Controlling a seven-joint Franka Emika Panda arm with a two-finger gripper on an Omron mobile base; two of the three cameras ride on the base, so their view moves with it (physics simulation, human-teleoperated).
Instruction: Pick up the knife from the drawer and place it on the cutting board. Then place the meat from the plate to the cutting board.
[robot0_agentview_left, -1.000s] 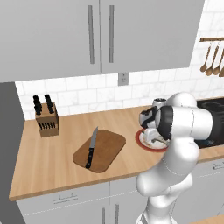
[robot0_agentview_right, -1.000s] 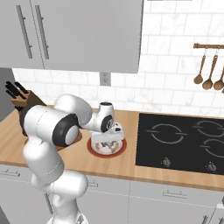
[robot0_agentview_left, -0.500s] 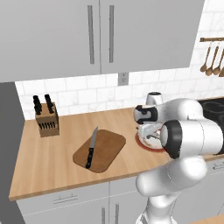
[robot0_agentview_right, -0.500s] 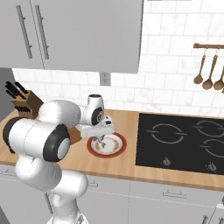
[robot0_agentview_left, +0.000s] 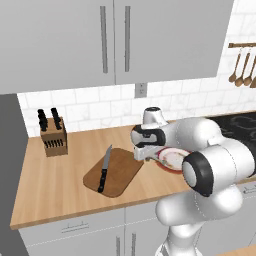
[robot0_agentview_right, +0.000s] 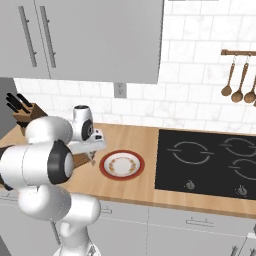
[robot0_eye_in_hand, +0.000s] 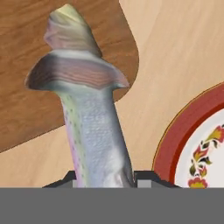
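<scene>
Countertop (robot0_agentview_left: 55, 180) is carrying the board, knife, plate and knife block we are seeing from the left base camera. We are taking the cutting board (robot0_agentview_left: 122, 176) as our landmark: the knife (robot0_agentview_left: 104, 170) is lying on its left part, blade pointing toward the wall. The plate (robot0_agentview_left: 172, 159) is sitting just right of the board, apart from it. The gripper (robot0_agentview_left: 145, 156) is hanging between the board's right edge and the plate. A wooden knife block (robot0_agentview_left: 53, 138) is standing well behind and left of the board.

From the right base camera we are seeing the plate (robot0_agentview_right: 122, 165) with its centre bare, and the gripper (robot0_agentview_right: 91, 155) just left of it. A black cooktop (robot0_agentview_right: 210, 162) is lying right of the plate.

In the hand view we are looking along the meat (robot0_eye_in_hand: 85, 100), clamped between the closed fingers; it is hanging above the board's rounded corner (robot0_eye_in_hand: 26, 109), with the plate's red rim (robot0_eye_in_hand: 183, 131) alongside.
</scene>
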